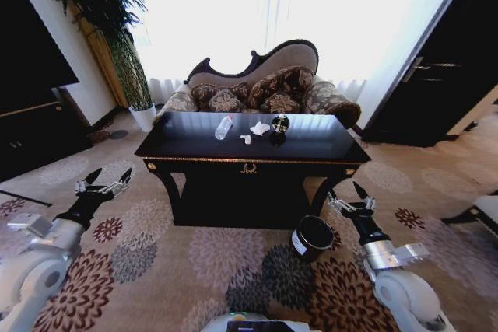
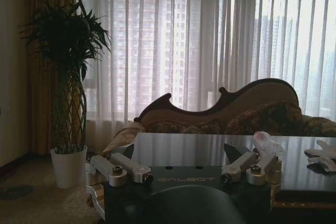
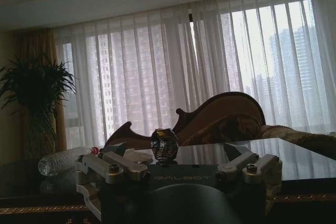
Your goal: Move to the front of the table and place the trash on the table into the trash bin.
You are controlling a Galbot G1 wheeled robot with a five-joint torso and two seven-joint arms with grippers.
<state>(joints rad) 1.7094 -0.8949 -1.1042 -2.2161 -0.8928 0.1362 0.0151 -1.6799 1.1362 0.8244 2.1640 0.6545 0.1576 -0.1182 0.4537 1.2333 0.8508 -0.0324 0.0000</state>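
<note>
Head view: bottle (image 1: 223,127) lies lengthwise on desk (image 1: 187,145); bin (image 1: 312,238) upright on the carpet; both grippers' (image 1: 103,184) (image 1: 347,199) jaws spread, empty.

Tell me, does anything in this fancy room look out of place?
Yes: litter on the polished black table. A clear plastic bottle lies on its side, beside crumpled white tissue, a small paper scrap and a dark shiny can. The bin on the carpet stands upright.

The table (image 2: 210,148) is cut off at the left wrist view's edge.
</note>
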